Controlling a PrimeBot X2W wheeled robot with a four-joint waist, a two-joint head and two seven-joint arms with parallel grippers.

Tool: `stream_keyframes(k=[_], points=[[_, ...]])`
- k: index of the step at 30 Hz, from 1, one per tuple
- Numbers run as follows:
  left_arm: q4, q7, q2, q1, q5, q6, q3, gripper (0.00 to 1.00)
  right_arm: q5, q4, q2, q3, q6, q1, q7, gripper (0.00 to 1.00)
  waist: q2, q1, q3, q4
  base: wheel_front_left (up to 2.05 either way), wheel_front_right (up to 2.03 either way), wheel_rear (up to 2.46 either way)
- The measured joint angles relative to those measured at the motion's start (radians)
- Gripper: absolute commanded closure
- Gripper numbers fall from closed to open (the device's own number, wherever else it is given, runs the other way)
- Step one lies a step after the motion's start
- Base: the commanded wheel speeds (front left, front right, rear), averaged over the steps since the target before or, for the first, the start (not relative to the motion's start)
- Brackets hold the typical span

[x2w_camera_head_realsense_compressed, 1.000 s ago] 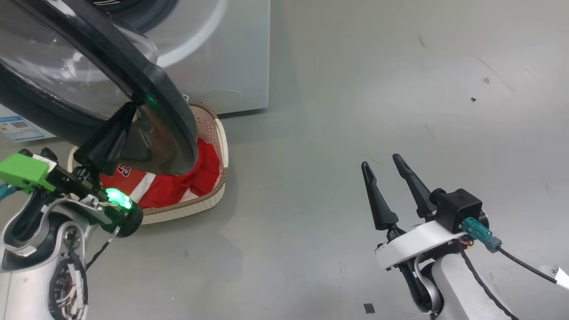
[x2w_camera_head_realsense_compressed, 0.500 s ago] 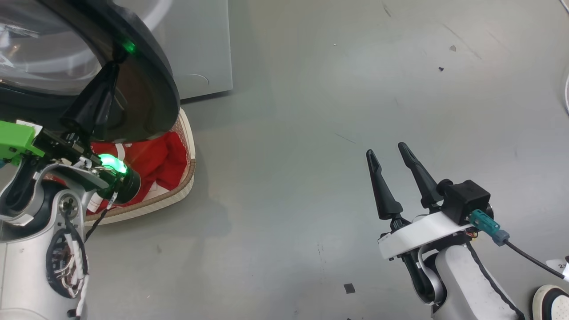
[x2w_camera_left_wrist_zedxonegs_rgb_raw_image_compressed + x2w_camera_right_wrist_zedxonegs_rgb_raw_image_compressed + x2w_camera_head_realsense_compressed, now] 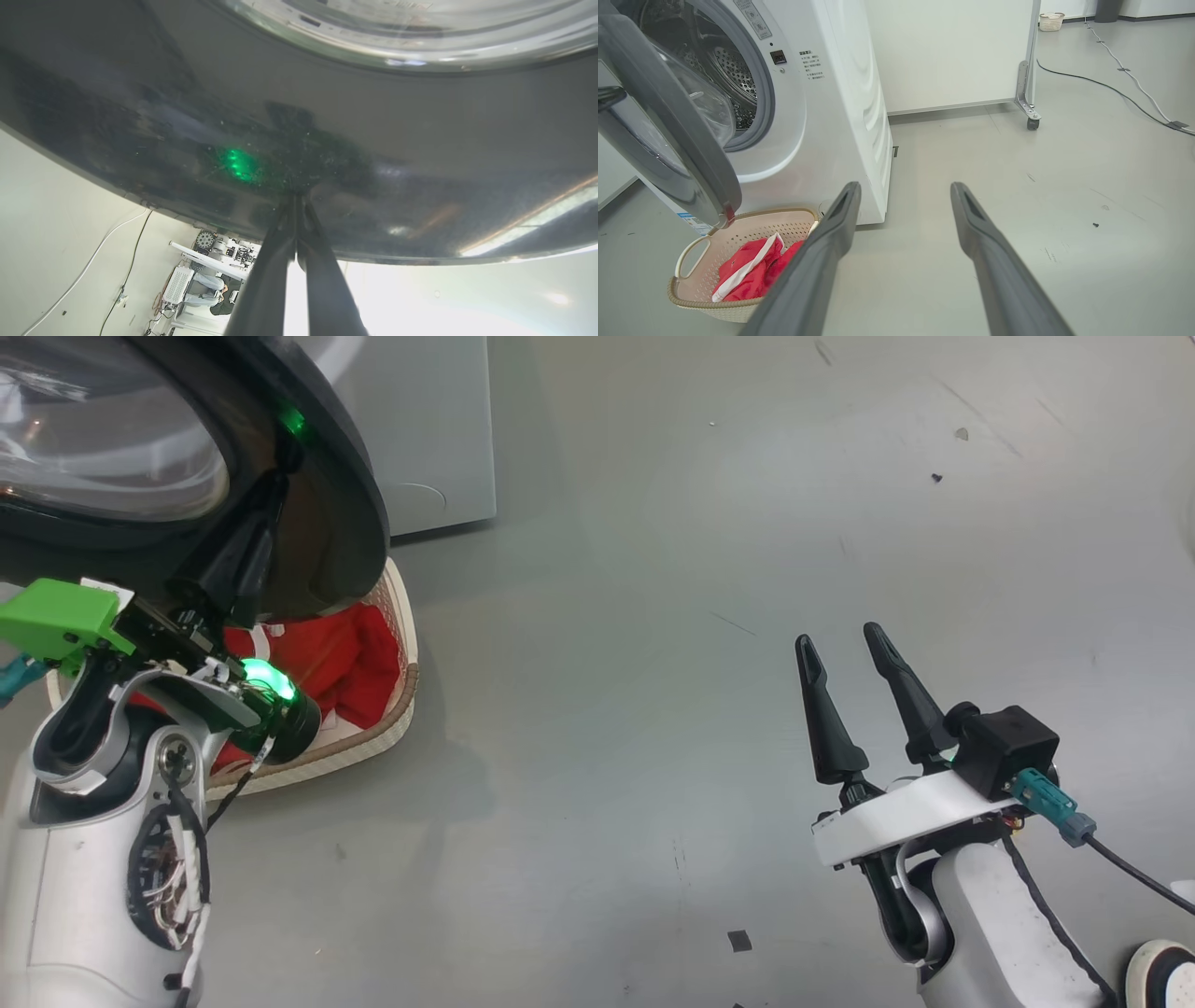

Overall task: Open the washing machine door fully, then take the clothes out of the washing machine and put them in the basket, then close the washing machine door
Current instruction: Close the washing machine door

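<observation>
The washing machine door (image 3: 327, 504) stands partly open, its glossy black outer face towards me. My left gripper (image 3: 285, 462) is shut with nothing in it. Its tips press on that black face (image 3: 327, 116), meeting their own reflection where the left gripper (image 3: 296, 200) touches. Below the door, the cream basket (image 3: 397, 709) holds the red clothes (image 3: 345, 663). The right wrist view takes in the washing machine (image 3: 840, 116), its steel drum (image 3: 733, 70), the door (image 3: 668, 116), the basket (image 3: 752, 217) and the clothes (image 3: 747, 266). My right gripper (image 3: 837, 635) hangs open over bare floor, well to the right, the right gripper (image 3: 906, 186) empty.
A white partition on a castor (image 3: 1027, 93) stands right of the washer, and cables (image 3: 1125, 88) run over the grey floor behind it. A shoe (image 3: 1158, 971) shows at the head view's lower right corner. A person (image 3: 210, 294) sits at a far bench.
The head camera has shifted, so the washer and basket sit further left. The left gripper stays pressed on the door, the right stays open. A shoe has come into view.
</observation>
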Motion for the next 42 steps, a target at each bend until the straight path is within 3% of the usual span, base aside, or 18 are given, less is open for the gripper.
stream_keyframes(k=[9,20,32,39,42], points=[[0.016,0.051,0.029,0.012,0.112,-0.018,-0.102,1.00,-0.011,0.000,0.001,-0.025,0.000,0.000,0.000,0.00,0.0000,0.0000,-0.035,0.042,0.00,0.00,0.00],[0.026,0.062,0.170,0.132,0.403,-0.112,-0.270,1.00,-0.021,0.000,0.000,-0.051,0.000,0.007,0.000,0.00,0.0000,0.0000,-0.105,0.107,0.00,0.00,0.00],[0.041,-0.144,0.274,0.214,0.750,-0.212,-0.317,1.00,-0.030,-0.009,-0.010,-0.069,0.000,0.046,0.000,0.00,0.0000,0.0000,-0.174,0.200,0.00,0.00,0.00],[0.032,-0.319,0.302,0.258,0.952,-0.221,-0.336,1.00,-0.030,-0.011,-0.010,-0.066,0.000,0.064,0.000,0.00,-0.0001,0.0000,-0.205,0.247,0.00,0.00,0.00],[0.025,-0.400,0.350,0.265,1.091,-0.221,-0.358,1.00,-0.030,-0.011,-0.010,-0.063,0.000,0.071,0.000,0.00,-0.0001,0.0000,-0.219,0.262,0.00,0.00,0.00]])
